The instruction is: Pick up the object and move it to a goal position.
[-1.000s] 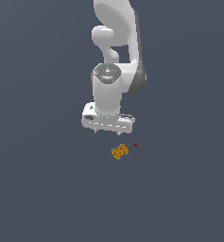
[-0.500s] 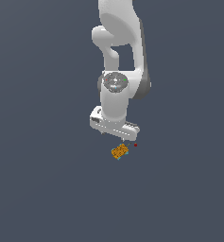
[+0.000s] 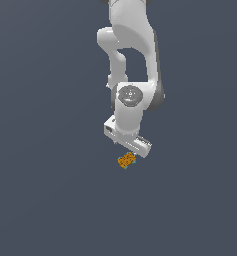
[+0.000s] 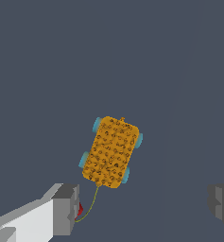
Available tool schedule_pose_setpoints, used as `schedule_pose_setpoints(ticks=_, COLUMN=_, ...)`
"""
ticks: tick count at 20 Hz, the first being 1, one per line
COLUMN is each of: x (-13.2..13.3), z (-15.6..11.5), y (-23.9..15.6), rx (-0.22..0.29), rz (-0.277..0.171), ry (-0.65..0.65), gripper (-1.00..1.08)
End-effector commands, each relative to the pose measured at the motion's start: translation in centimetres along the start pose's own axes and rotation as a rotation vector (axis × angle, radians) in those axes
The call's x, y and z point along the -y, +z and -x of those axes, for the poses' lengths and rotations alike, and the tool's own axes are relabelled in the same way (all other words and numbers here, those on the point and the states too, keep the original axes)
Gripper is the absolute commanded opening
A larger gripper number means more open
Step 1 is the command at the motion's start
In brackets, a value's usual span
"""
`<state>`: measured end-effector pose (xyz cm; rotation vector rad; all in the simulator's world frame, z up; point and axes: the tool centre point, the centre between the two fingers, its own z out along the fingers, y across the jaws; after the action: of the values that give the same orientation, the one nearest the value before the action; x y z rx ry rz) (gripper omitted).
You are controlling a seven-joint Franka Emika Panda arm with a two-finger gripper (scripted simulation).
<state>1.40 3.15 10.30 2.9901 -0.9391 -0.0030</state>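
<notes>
The object, a small orange-yellow bumpy block with teal edges (image 3: 126, 160), lies on the flat grey floor (image 3: 50, 200). In the wrist view the block (image 4: 112, 151) lies ahead of my fingers and apart from them. My gripper (image 3: 130, 149) hangs just above and behind the block, turned at an angle. It is open and empty: in the wrist view the gripper (image 4: 142, 205) shows two fingers (image 4: 66, 210) set wide apart. The bead on the block's string, a dark red dot (image 4: 80, 209), peeks out beside one finger. In the exterior view the hand hides it.
A thin yellowish line (image 4: 90, 205) runs from the block toward the red dot. The white arm (image 3: 132, 60) rises above the hand. Plain grey floor lies all around.
The hand has come down toward the block and turned at an angle. The red dot, seen earlier beside the block in the exterior view, is now covered by the hand. The block has not moved.
</notes>
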Motion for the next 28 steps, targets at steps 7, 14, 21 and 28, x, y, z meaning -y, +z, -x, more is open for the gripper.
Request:
schedule_pose_setpoints(ticks=7, x=1.8, z=1.0, y=2.1, rx=0.002, rz=-0.005, ry=0.202, gripper=1.00)
schedule_pose_setpoints(ticks=14, x=2.7, z=1.6, y=3.2, rx=0.002, rz=-0.007, ry=0.311, gripper=1.00)
schedule_pose_setpoints(ticks=21, x=3.1, z=1.9, y=3.7, rx=0.002, rz=-0.008, ry=0.359, gripper=1.00)
schedule_pose_setpoints(ticks=28, x=3.1, z=1.9, y=4.3, rx=0.002, rz=-0.007, ry=0.358, gripper=1.00)
